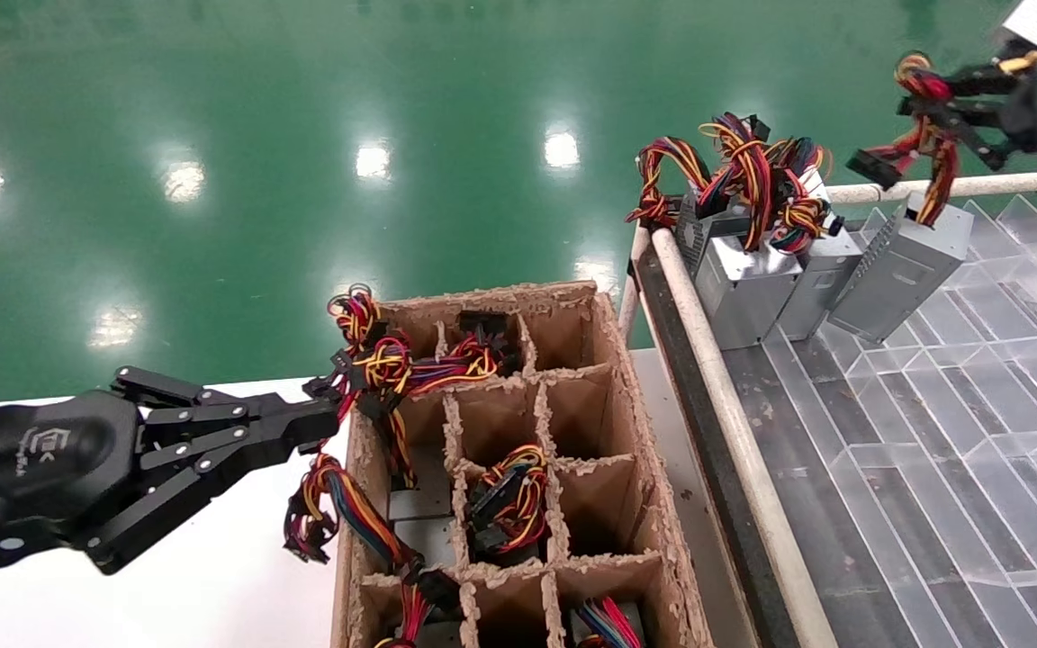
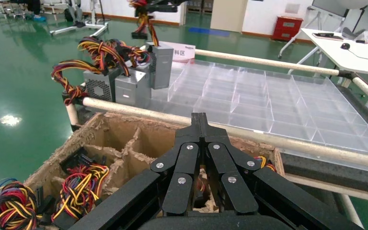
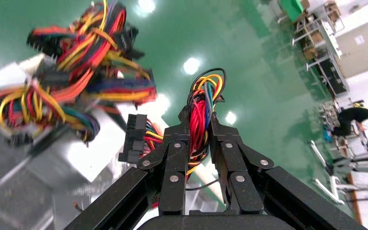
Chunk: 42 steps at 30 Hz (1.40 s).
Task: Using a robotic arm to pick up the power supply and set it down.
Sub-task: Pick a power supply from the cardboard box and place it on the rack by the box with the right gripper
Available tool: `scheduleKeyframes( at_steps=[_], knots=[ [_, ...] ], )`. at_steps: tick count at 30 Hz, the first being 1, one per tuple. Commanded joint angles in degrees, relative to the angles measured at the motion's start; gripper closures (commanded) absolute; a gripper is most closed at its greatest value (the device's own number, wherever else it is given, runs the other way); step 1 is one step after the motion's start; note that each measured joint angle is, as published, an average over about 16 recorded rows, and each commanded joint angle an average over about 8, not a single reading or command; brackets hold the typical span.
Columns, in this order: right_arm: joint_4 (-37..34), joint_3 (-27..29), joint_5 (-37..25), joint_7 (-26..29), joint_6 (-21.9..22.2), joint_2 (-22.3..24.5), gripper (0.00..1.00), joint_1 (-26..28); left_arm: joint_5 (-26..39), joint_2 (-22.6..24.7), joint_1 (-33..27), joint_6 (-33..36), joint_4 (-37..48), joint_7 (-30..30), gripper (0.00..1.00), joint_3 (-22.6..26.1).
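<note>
Far right, my right gripper hangs above the clear tray, shut on the red, yellow and black wire bundle of a silver-grey power supply. That box leans in the tray's far corner beside three similar units. The right wrist view shows the fingers clamped on the wires, with a black connector beside them. My left gripper is shut and holds nothing; it sits at the left rim of the cardboard box, next to loose wires. In the left wrist view its tips meet.
A divided cardboard box holds more power supplies with wire bundles. Right of it, a white tube rail borders the clear partitioned tray. White table surface lies under the left arm; green floor beyond.
</note>
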Motion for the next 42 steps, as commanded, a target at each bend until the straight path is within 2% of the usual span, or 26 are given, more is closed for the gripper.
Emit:
scheduleKeyframes(
  at_steps=[1, 14, 22, 29, 38, 40, 42],
  knots=[
    [-3.3, 0.2, 1.4, -2.8, 1.2, -1.8, 1.0, 0.3, 0.0, 0.0, 0.0, 0.0, 0.0, 0.0, 1.0, 0.0],
    [-25.9, 2.6, 8.2, -21.4, 5.4, -11.2, 1.0, 5.4, 0.0, 0.0, 0.0, 0.0, 0.0, 0.0, 1.0, 0.0],
    [-37.0, 4.2, 11.4, -31.1, 5.7, -15.9, 1.0, 8.8, 0.0, 0.0, 0.0, 0.0, 0.0, 0.0, 1.0, 0.0],
    [-43.9, 5.6, 13.4, -36.8, 8.4, -17.5, 1.0, 9.9, 0.0, 0.0, 0.0, 0.0, 0.0, 0.0, 1.0, 0.0],
    [-49.4, 7.8, 16.4, -40.8, 11.2, -18.0, 1.0, 9.2, 0.0, 0.0, 0.0, 0.0, 0.0, 0.0, 1.0, 0.0],
    [-50.2, 7.9, 16.6, -41.3, 11.2, -18.3, 0.94, 9.1, 0.0, 0.0, 0.0, 0.0, 0.0, 0.0, 1.0, 0.0],
    [-51.0, 7.9, 16.6, -41.6, 11.1, -18.6, 0.69, 9.2, 0.0, 0.0, 0.0, 0.0, 0.0, 0.0, 1.0, 0.0]
  ],
)
